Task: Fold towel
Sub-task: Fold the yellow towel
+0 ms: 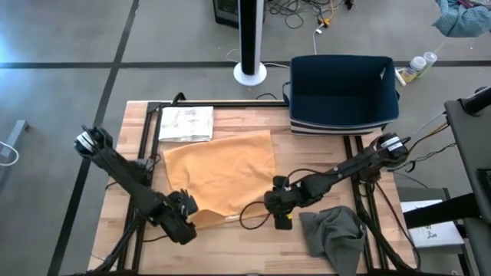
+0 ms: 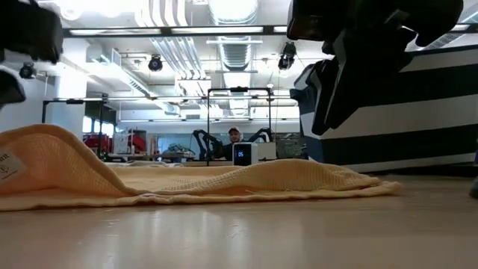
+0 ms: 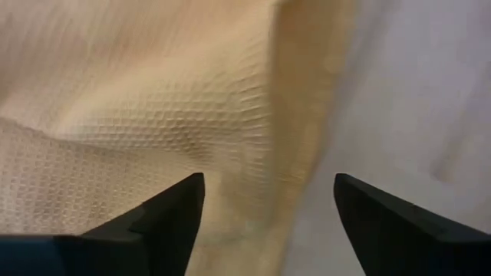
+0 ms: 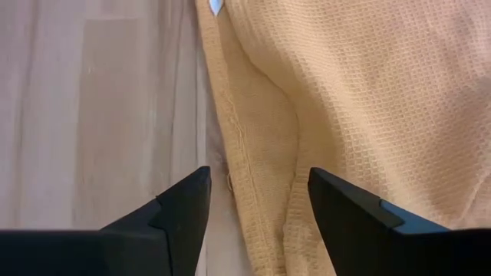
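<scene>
On the left side of the wooden table (image 1: 130, 123), the left arm reaches in toward the near-left corner of the yellow towel (image 1: 222, 172), and the left gripper (image 1: 184, 207) hangs just over that corner with its two fingers (image 3: 165, 211) spread wide and nothing between them but the waffle-weave cloth below. Beyond it, at the far-left part of the table, a white printed sheet (image 1: 185, 123) lies flat, its near edge just beside the far-left corner of the towel. The towel itself lies spread open in the middle of the table, mostly flat, with low ripples along its near edge and a raised fold at its left end as seen from table height. At the towel's near-right corner sits the right gripper (image 1: 280, 211), its fingers (image 4: 180, 207) parted and straddling the hemmed edge of the cloth without pinching it. Farther right, near the table's near-right corner, a crumpled grey cloth (image 1: 334, 234) lies apart from the towel, and at the far right stands a dark blue bin (image 1: 343, 92)
</scene>
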`<action>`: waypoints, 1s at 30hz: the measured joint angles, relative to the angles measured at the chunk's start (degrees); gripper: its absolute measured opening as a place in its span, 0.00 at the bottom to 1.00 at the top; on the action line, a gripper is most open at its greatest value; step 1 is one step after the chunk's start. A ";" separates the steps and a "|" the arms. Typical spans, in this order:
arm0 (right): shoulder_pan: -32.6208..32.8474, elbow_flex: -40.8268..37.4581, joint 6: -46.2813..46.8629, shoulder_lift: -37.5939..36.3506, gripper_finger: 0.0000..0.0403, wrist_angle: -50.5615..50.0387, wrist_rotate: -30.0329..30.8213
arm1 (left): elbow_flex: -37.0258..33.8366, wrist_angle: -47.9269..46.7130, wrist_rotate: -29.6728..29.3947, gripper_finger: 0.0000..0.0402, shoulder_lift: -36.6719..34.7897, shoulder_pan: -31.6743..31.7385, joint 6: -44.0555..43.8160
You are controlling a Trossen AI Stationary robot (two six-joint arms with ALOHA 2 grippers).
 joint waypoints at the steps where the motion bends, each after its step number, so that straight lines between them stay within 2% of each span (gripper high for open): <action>1: 0.20 0.00 0.11 -0.06 0.52 -0.19 0.07 | 0.01 -0.25 0.05 0.73 1.26 0.00 -0.63; 5: 1.28 -0.66 0.65 -0.07 0.53 -0.79 0.01 | -0.07 -4.26 1.94 0.70 3.54 0.11 -2.46; 9: 1.82 -1.84 1.47 -0.08 0.55 -1.26 0.22 | -0.03 -7.44 3.42 0.60 1.91 0.11 -3.01; 12: 2.00 -2.36 1.53 -0.07 0.56 -1.33 0.52 | 0.05 -9.97 3.39 0.46 0.56 0.26 -3.02; 18: 2.01 -3.97 2.38 -0.08 0.54 -0.99 1.57 | 0.08 -11.11 4.80 0.05 -1.82 0.76 -2.09; 24: 2.27 -6.61 4.44 -0.08 0.55 -1.38 3.61 | 2.25 -16.02 5.07 0.02 -6.76 1.79 -1.91; 30: 2.50 -7.74 3.94 -0.08 0.54 -3.42 3.20 | 5.30 -24.99 2.26 0.01 -12.38 4.23 -2.04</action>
